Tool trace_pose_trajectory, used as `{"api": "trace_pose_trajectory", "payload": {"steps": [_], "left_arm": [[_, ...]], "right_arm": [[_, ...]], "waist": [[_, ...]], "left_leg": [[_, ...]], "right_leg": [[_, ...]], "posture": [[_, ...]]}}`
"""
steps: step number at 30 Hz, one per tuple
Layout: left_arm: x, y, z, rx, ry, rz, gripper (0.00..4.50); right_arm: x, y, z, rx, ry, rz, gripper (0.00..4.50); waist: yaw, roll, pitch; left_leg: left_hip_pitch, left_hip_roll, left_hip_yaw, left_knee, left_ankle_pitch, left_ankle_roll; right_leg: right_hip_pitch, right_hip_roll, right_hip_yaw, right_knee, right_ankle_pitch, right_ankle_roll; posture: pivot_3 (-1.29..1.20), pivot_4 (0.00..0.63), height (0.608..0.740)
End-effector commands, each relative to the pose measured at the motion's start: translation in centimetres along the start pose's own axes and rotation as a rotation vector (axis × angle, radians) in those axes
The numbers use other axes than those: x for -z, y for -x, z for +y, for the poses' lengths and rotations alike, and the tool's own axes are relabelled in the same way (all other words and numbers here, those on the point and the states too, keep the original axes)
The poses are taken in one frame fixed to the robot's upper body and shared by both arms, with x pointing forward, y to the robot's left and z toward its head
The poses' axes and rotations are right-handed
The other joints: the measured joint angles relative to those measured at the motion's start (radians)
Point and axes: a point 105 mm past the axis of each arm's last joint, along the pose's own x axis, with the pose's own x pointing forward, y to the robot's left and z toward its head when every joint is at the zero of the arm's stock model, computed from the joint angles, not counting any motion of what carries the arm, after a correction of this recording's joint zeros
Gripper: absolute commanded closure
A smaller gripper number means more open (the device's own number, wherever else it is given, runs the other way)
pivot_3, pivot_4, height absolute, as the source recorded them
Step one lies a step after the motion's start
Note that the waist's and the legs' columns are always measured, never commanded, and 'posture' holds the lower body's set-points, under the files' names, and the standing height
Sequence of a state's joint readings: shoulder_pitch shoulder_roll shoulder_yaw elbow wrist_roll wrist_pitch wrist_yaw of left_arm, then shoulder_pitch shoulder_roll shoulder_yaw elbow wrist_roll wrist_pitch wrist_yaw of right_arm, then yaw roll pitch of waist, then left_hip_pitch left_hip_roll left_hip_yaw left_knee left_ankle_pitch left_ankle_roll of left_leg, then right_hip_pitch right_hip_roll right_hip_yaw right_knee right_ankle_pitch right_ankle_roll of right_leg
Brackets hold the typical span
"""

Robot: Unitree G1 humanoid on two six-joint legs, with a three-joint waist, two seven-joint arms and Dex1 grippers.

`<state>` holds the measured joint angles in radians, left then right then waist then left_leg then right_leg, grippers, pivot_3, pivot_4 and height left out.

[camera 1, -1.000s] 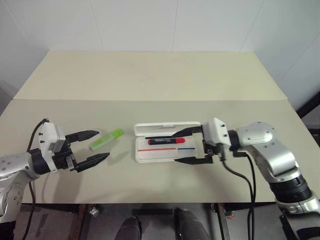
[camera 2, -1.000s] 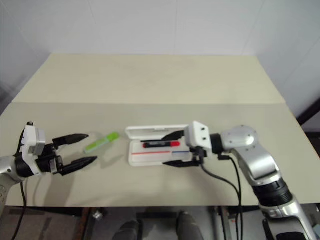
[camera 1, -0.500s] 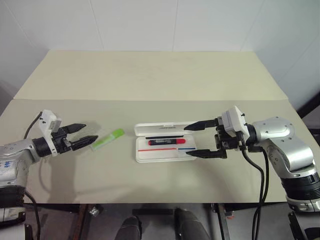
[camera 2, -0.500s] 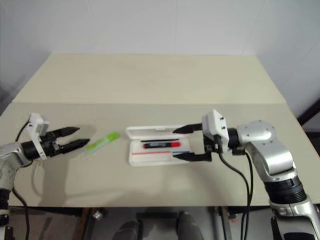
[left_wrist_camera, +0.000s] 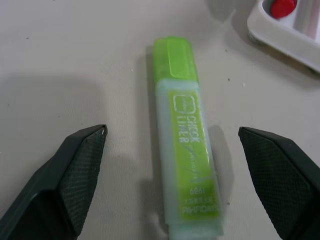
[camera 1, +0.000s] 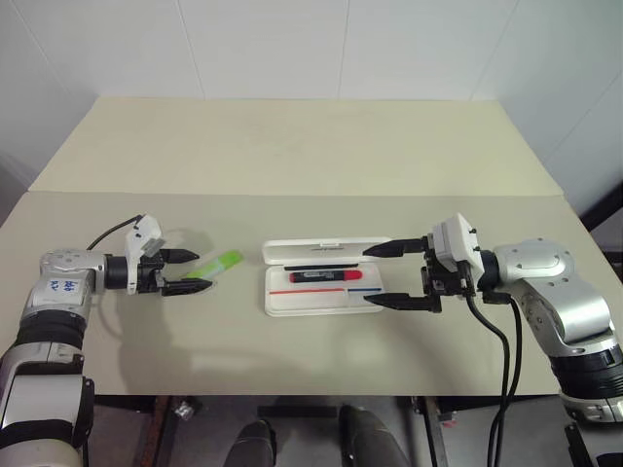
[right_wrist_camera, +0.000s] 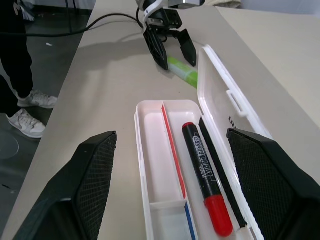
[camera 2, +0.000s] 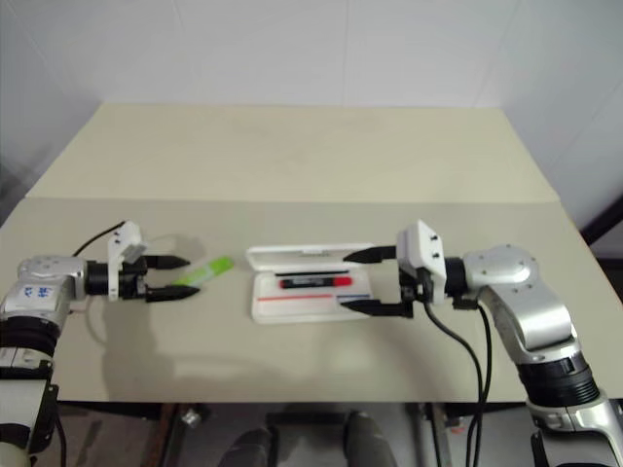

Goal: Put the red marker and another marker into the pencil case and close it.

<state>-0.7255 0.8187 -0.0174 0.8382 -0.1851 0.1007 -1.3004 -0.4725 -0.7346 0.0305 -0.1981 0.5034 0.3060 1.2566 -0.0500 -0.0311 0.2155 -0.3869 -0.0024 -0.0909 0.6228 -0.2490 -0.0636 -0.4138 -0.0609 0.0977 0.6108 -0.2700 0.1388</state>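
The white pencil case lies open at the table's middle, its lid folded back. Inside it rests the red marker, black with a red cap. My right gripper is open, one finger on each side of the case's right end, touching nothing. The other marker, a light green highlighter, lies flat on the table left of the case. My left gripper is open around its near end; in the left wrist view the highlighter lies between the fingers with a gap on each side.
The beige table stretches back to a white wall, with a seam across its middle. In the right wrist view a person's legs and white shoes stand on the floor beside the table. Cables trail from both wrists.
My left gripper has moved forward and right, sinking to the table, and now straddles the highlighter's end. My right gripper drew back a little to the right, off the case. Both stayed open.
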Motion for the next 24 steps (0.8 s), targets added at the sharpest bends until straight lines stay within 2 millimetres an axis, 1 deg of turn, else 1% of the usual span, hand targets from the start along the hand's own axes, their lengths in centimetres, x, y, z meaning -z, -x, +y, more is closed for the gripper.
{"api": "trace_pose_trajectory", "payload": {"steps": [1,5,10,13,18,24], "left_arm": [[1.2,-0.7,-0.1,0.021,-0.019,0.081,0.00],[1.6,-0.9,-0.1,0.034,-0.028,0.109,0.00],[1.1,-1.0,-0.1,0.043,-0.043,0.098,0.00],[0.8,-0.9,-0.1,0.043,-0.052,0.087,0.00],[0.7,-0.9,0.0,0.034,-0.040,0.080,0.00],[0.0,-1.2,0.1,0.030,-0.015,0.046,0.00]], "right_arm": [[-1.1,1.3,0.5,-0.013,0.014,-0.038,0.01],[-1.3,2.0,0.6,-0.005,-0.023,-0.067,0.01],[-1.8,2.5,0.2,0.024,-0.042,-0.100,0.01],[-1.7,2.6,0.0,0.033,-0.040,-0.093,0.01],[-1.5,2.4,-0.3,0.040,-0.030,-0.084,0.01],[-1.4,2.0,-0.7,0.050,-0.018,-0.083,0.01]], "waist": [[0.002,0.000,0.000],[0.009,0.000,0.000],[0.012,0.000,0.000],[0.013,0.000,0.000],[0.015,0.000,0.000],[0.018,0.000,0.000]], "left_leg": [[0.000,0.000,0.000,0.000,0.000,0.000],[0.001,0.000,0.000,0.003,0.000,0.000],[0.001,0.000,0.000,0.006,0.000,0.000],[0.001,0.000,0.000,0.006,0.000,0.000],[0.001,0.000,0.000,0.005,0.000,0.000],[0.001,0.000,0.000,0.006,0.000,0.000]], "right_leg": [[0.000,0.000,0.000,0.000,0.000,0.000],[0.002,0.000,0.000,0.001,0.000,0.001],[0.003,0.000,0.000,0.001,0.001,0.001],[0.003,0.000,0.000,0.001,0.001,0.001],[0.003,0.000,0.000,0.001,0.001,0.001],[0.003,0.000,0.000,0.001,0.001,0.002]], "posture": [[0.00,0.150,0.740],[0.00,0.150,0.740],[0.00,0.150,0.740],[0.00,0.150,0.740],[0.00,0.150,0.740],[0.00,0.150,0.740]]}}
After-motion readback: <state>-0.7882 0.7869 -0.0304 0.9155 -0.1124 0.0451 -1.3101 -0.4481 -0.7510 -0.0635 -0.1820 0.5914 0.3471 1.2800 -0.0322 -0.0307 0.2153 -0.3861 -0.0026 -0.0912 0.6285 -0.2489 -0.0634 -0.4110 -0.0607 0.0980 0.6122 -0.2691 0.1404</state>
